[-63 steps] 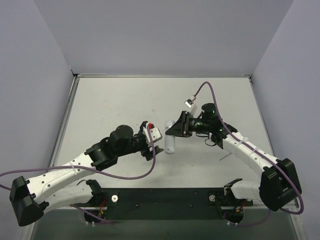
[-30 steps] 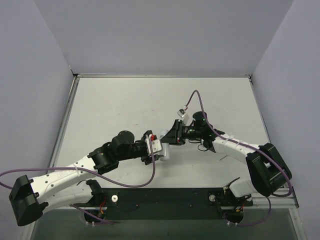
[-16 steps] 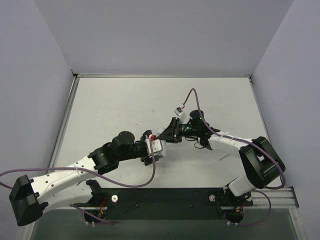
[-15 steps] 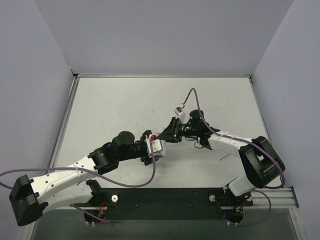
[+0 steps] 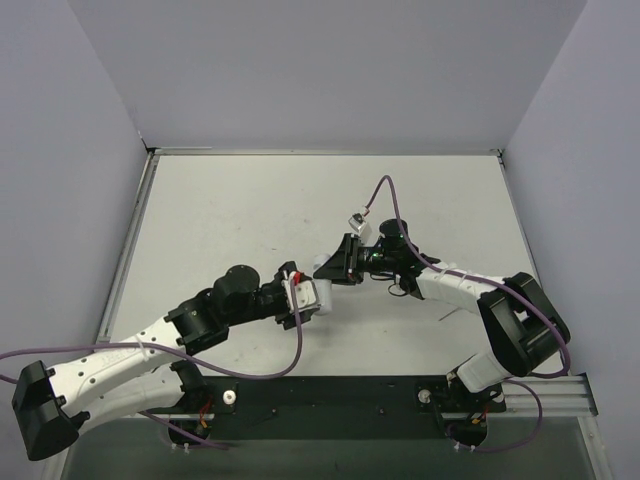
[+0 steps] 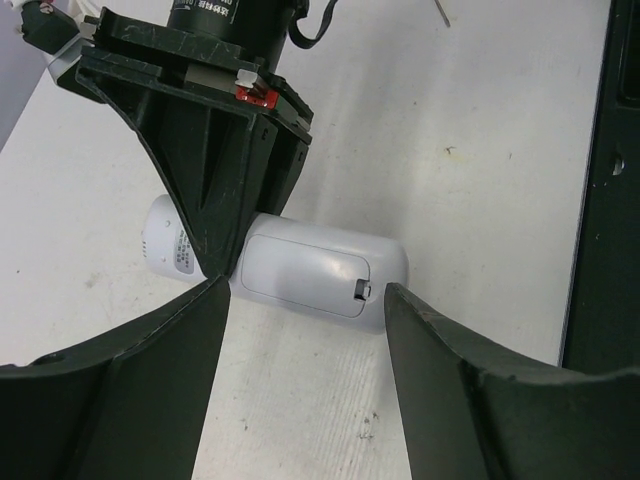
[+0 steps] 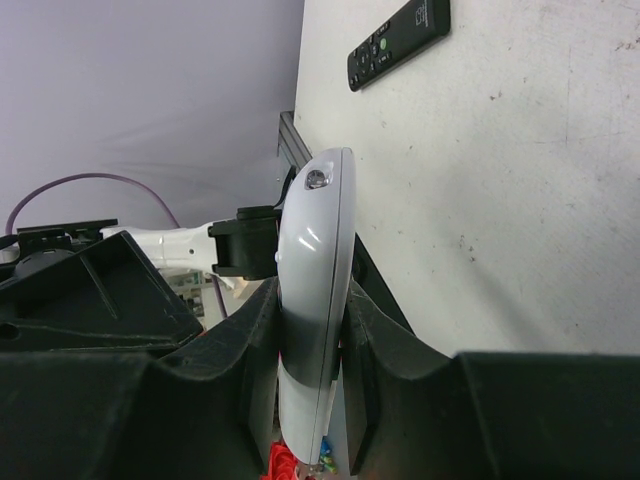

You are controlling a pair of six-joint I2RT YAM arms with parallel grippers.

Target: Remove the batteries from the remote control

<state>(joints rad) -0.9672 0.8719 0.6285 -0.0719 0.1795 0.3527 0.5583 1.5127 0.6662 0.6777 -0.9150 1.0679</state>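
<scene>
Near the middle of the table (image 6: 480,150), between my two arms, the white remote (image 6: 330,275) is the thing I am working on. My right gripper (image 7: 310,290) is clenched on it, one finger against each flat face. From my right wrist I see it edge on, running straight out from between my fingers. From my left wrist it lies lengthwise across the view with its back face toward me. My right fingers pinch it near the end that carries the printed label. The battery cover (image 6: 300,270) sits closed on that back face, its small latch (image 6: 362,290) near the rounded end, and whatever is under it is hidden from me. My left gripper (image 6: 305,295) is spread wide, with one finger low on either side of the cover, grasping nothing. I cannot tell whether either tip touches the shell, nor whether the remote rests on the table or hangs just above it. Well apart from all this, a black remote (image 7: 398,42) lies flat on the table, buttons up.
</scene>
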